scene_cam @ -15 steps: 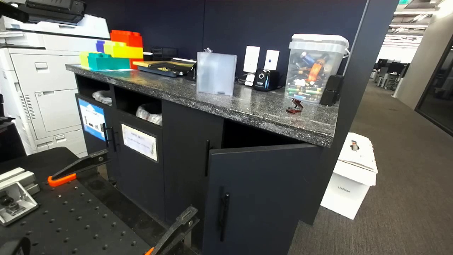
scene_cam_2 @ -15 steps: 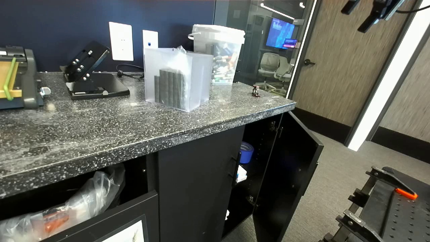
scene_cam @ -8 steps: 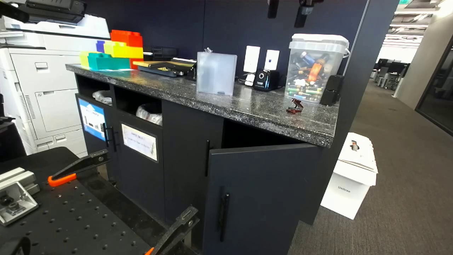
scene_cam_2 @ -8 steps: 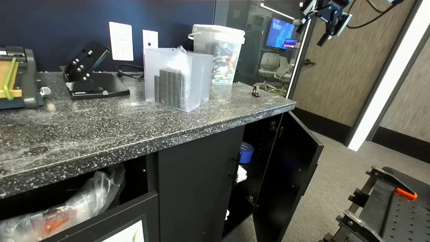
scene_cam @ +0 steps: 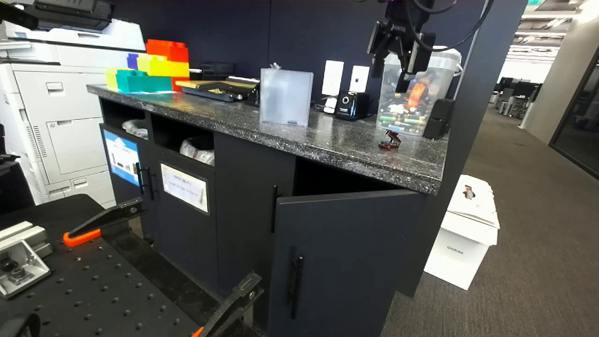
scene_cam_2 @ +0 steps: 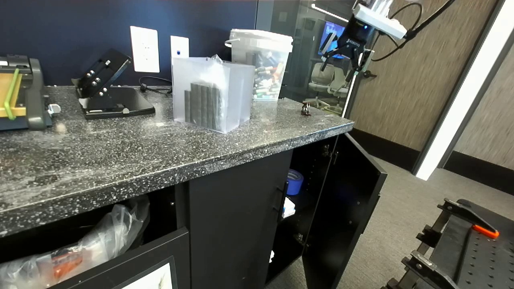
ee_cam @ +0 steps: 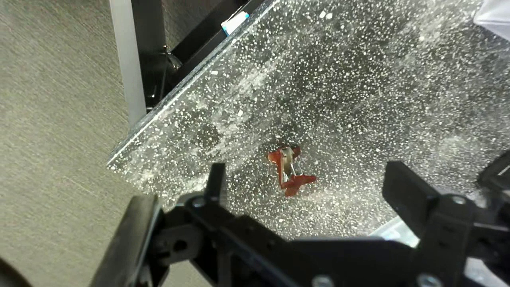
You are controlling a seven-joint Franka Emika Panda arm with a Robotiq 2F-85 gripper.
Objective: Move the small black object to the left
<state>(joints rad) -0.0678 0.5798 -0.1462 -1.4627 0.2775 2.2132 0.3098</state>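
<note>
The small object, a tiny low clip-like item, lies on the right end of the counter in both exterior views (scene_cam: 390,141) (scene_cam_2: 305,108). It looks dark red and black, with bare metal in the wrist view (ee_cam: 286,165). My gripper is in the air well above the counter's right end in both exterior views (scene_cam: 389,79) (scene_cam_2: 336,70). In the wrist view my gripper (ee_cam: 306,171) is open with nothing between its fingers. The small object shows between the fingertip lines, nearer the left finger, and is not touched.
A frosted plastic box (scene_cam: 286,97) stands on the speckled counter (scene_cam_2: 132,148). A lidded clear tub of batteries (scene_cam: 398,100) stands behind the small object, beside black blocks (scene_cam: 439,119). A black sharpener (scene_cam: 352,106) sits near the outlets. A cabinet door (scene_cam: 346,252) hangs open below.
My gripper has come down from above into view and moved over the counter's right end. It is open throughout. The small object has not moved.
</note>
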